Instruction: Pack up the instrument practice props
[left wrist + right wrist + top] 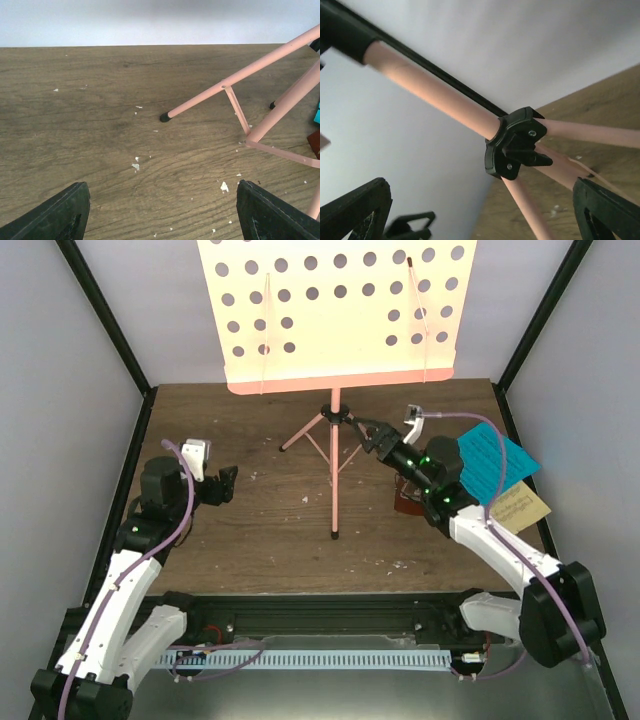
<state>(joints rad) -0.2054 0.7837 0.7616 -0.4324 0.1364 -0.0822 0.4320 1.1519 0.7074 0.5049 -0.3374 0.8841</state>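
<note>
Pink music stand (335, 470) upright mid-bench (260, 530), blue page (490, 465) and yellow page (522, 508) lying to its right, partly under the right arm. Right pincer (368, 433) spread wide, empty, just beside the black tripod hub (515, 142). Left pincer (225, 485) spread, empty, off to the left. Risk: stand looks top-heavy, an off-centre push at the hub likely tips it. Right forearm could drag the pages.
</note>
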